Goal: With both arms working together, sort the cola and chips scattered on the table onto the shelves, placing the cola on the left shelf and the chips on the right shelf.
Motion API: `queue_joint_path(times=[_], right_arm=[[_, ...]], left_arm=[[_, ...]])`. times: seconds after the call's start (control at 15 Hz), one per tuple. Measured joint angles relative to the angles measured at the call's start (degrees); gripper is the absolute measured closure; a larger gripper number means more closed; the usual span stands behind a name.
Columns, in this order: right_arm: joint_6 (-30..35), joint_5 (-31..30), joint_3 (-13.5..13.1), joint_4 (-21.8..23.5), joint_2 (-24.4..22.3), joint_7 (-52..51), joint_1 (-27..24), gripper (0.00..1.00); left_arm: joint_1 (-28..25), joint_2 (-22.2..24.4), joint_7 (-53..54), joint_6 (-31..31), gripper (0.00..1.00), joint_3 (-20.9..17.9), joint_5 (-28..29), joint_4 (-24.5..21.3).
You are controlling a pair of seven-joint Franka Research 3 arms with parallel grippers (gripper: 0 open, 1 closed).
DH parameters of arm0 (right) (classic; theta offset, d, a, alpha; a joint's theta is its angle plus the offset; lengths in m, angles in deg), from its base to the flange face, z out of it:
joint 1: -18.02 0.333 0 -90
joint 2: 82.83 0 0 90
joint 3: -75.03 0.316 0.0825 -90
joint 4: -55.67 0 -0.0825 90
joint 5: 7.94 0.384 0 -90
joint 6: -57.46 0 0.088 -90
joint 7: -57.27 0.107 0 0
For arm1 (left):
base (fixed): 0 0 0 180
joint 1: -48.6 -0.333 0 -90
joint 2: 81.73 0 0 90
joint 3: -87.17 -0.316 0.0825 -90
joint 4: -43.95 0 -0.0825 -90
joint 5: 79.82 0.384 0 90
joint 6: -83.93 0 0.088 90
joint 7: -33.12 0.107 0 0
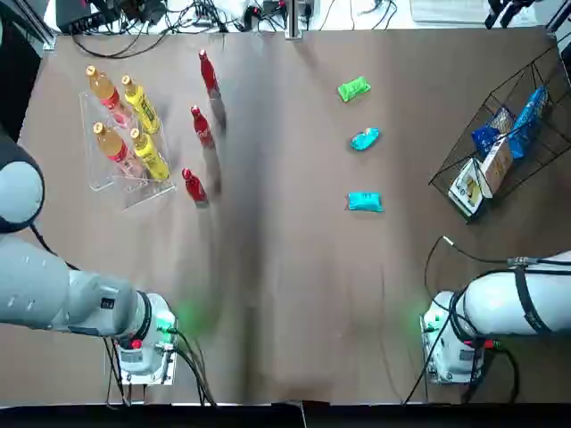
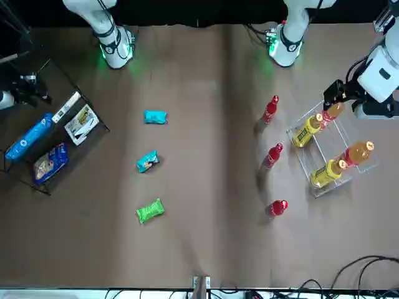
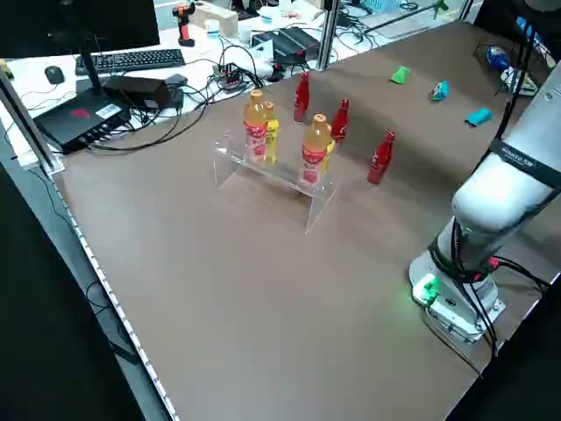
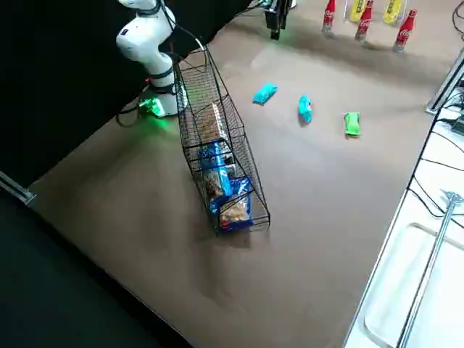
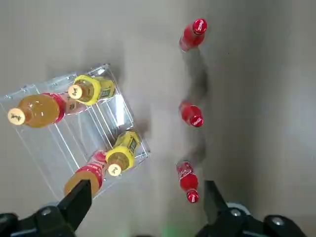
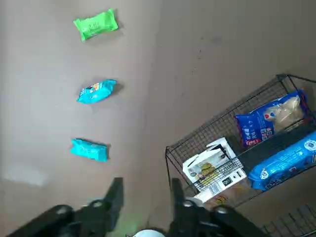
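Three red cola bottles [image 1: 208,71] [image 1: 202,125] [image 1: 193,185] stand upright in a row just right of the clear acrylic left shelf [image 1: 100,176]. A green chips packet [image 1: 353,88] and two teal chips packets [image 1: 364,139] [image 1: 364,201] lie mid-table, left of the black wire right shelf [image 1: 451,169]. My left gripper [image 5: 145,207] hangs high over the cola and the rack, open and holding nothing. High between the chips and the basket, my right gripper [image 6: 145,196] is also open and holds nothing.
Orange and yellow bottles [image 1: 143,107] stand at both ends of the acrylic rack. Blue bags [image 1: 526,116] and a white box [image 1: 493,165] sit in the wire basket. Cables [image 1: 178,18] run along the far edge. The arm bases [image 1: 147,343] [image 1: 451,343] stand at the near edge.
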Motion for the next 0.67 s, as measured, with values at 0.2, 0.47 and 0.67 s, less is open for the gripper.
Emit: queue_joint_path(times=[0.2,0.47,0.67], right_arm=[[0.56,-1.33,0.27,0.06,0.00,0.07,1.73,0.80],[1.66,-1.85,0.26,0.22,-0.01,0.61,2.41,0.87],[1.68,-1.89,0.36,0.26,0.00,0.54,2.74,0.59]], left_arm=[[-0.17,0.00,0.07,-0.86,0.00,-0.11,0.01,-0.01],[-0.24,-1.12,-0.66,-1.04,0.00,-0.26,0.01,-0.35],[0.27,-4.35,-0.66,2.09,0.00,-0.26,0.02,-1.10]])
